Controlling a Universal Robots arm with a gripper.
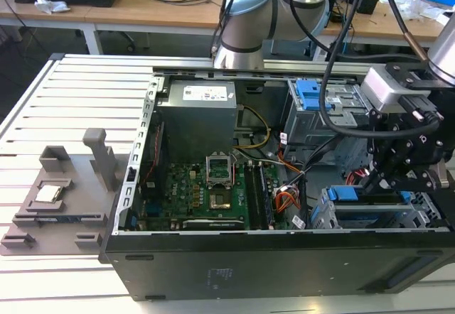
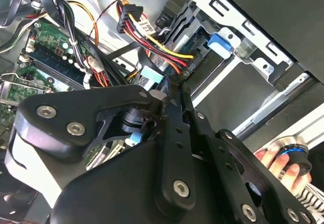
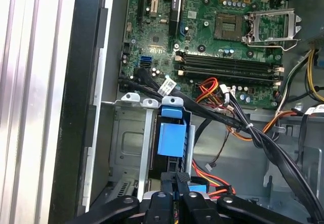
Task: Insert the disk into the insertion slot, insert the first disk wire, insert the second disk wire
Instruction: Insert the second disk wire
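First wrist view puts my gripper (image 3: 180, 183) nearest, fingers pressed together at the rear edge of the disk (image 3: 171, 139), which sits inside the insertion slot (image 3: 132, 133); beyond lies the motherboard (image 3: 212, 36).

Green motherboard (image 1: 213, 193) inside open case; grey fixture block (image 1: 64, 193) on slatted table (image 1: 43, 108).

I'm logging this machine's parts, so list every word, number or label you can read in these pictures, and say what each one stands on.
No text here can be read with certainty.
power supply label: white with dark print, too small to read.
white cable tag on a black cable in the first wrist view: print is blurred and unreadable.
motherboard: white markings, too small to read.
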